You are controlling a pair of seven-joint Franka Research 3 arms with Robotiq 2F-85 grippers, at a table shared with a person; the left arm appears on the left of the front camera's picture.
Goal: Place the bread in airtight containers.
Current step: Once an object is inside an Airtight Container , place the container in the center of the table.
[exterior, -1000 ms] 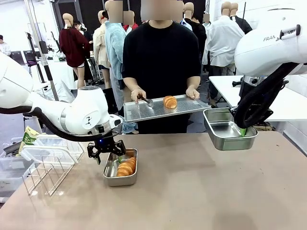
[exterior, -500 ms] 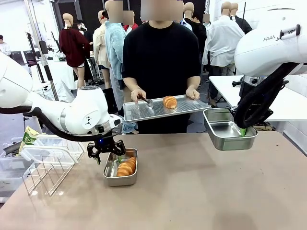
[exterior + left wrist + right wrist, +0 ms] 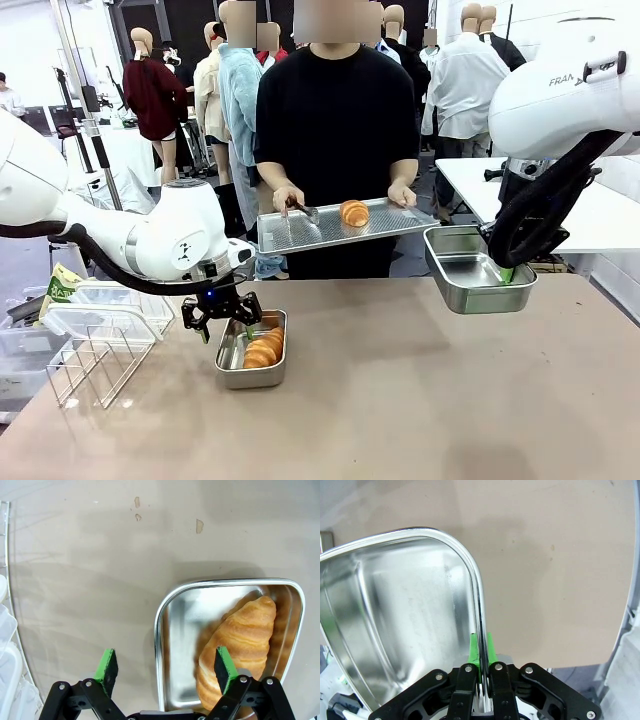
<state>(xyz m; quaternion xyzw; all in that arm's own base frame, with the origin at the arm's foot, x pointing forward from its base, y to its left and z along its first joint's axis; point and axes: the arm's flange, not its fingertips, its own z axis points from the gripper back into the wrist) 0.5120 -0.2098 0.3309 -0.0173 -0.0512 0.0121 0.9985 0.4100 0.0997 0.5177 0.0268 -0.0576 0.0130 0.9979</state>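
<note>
Hovering just above the loaded tub point(image 3: 161, 630), the left fingers point(image 3: 226, 325) stand spread wide and grip nothing. They straddle one long wall of the tub: one green pad is over the bare bench point(image 3: 400, 400), the other over the croissant point(image 3: 240, 635). That croissant lies lengthwise inside the loaded tub and fills about half of it.

Right of the loaded tub and raised well above the bench, the right fingers point(image 3: 481, 654) are clamped shut on the rim of a second tub point(image 3: 478, 296). This tub hangs tilted and empty.

Beyond the loaded tub, a person point(image 3: 335, 120) holds a perforated tray point(image 3: 300, 232) carrying another croissant point(image 3: 354, 212), with tongs point(image 3: 306, 210) in one hand. Left of the loaded tub, a wire rack point(image 3: 95, 360) stands beside translucent lids point(image 3: 105, 318).
</note>
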